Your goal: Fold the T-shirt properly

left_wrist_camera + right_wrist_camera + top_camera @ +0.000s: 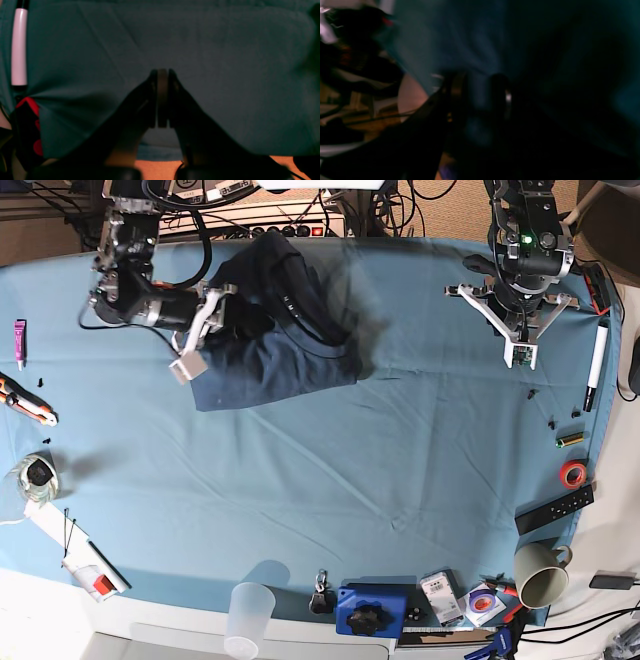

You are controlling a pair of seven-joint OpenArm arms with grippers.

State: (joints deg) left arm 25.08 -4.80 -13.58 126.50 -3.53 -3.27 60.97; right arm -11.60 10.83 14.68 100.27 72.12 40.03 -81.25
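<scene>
Base view shows the teal table cloth (330, 480) filling most of the frame, and on it, in the upper left, the T-shirt (270, 355) lies as a bunched, uneven heap with its ribbed collar (300, 315) twisted on top; no flat panel or straight fold line shows. By my judgement the fold has barely begun: the garment has yet to be spread out, and the sleeves and body are not yet folded in.

At the heap's left edge the right gripper (190, 355) moves above the cloth, part open; the right wrist view shows dark fabric beyond its jaws, and it has yet to pinch the T-shirt (480, 50).

In the upper right the left gripper (522, 352) hangs over bare table cloth, well apart from the T-shirt, its fingers (152, 97) pressed together on nothing.

A marker (596, 375) lies near the right edge.
</scene>
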